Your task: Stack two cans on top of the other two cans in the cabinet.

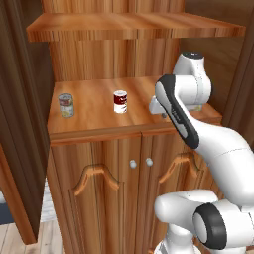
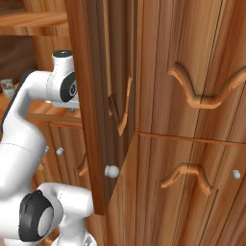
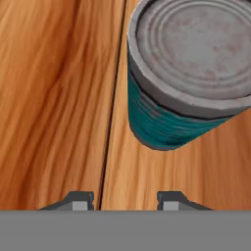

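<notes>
A teal-labelled can (image 3: 181,112) with a grey ribbed lid stands upright on the cabinet's wooden shelf (image 1: 94,119), up and to the right of my gripper (image 3: 125,201). The fingertips stand apart over bare wood with nothing between them, short of the can. Mid-shelf stands a dark red and white can (image 1: 120,101). A red, white and yellow can with a grey lid (image 1: 66,105) is at the shelf's left. My hand (image 1: 156,105) hangs over the shelf's right part, half hidden by the forearm.
An upper shelf (image 1: 129,25) overhangs the work shelf. Two arched lower doors with round silver knobs (image 1: 133,163) are shut below. An open cabinet door (image 2: 96,96) stands close on the arm's right. A small pale can (image 2: 7,88) shows at the far left edge.
</notes>
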Controlling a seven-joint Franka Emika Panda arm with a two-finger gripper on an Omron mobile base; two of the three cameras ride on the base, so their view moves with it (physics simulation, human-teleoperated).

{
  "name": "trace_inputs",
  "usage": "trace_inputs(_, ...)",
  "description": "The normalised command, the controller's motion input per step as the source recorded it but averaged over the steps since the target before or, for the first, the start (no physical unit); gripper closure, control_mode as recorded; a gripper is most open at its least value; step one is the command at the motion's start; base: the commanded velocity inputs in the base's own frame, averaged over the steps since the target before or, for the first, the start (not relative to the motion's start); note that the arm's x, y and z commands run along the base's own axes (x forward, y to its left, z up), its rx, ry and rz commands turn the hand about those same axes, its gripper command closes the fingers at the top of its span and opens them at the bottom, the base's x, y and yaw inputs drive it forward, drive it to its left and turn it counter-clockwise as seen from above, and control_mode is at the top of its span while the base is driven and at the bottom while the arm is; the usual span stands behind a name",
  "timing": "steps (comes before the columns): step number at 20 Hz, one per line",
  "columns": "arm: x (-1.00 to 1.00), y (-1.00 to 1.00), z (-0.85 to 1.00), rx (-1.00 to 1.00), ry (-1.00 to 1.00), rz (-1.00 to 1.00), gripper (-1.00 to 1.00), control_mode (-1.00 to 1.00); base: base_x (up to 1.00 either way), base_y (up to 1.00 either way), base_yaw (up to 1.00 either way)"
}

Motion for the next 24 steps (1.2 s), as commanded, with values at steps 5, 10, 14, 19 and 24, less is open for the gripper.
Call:
trace_inputs(5, -0.17, 0.00, 0.00, 0.00, -0.07, 0.00, -1.00, -1.00, 0.00, 0.00, 0.00)
trace_inputs(10, -0.29, 0.00, 0.07, 0.00, -0.44, -0.15, -1.00, -1.00, 0.00, 0.00, 0.00)
trace_inputs(14, 0.00, 0.02, 0.28, 0.00, -0.10, -0.30, -1.00, -1.00, 0.00, 0.00, 0.00)
trace_inputs(19, 0.07, -0.06, 0.26, 0.04, 0.03, -0.25, -1.00, -1.00, 0.00, 0.00, 0.00)
trace_inputs(24, 0.14, -0.23, 0.00, 0.08, 0.02, -0.02, -1.00, -1.00, 0.00, 0.00, 0.00)
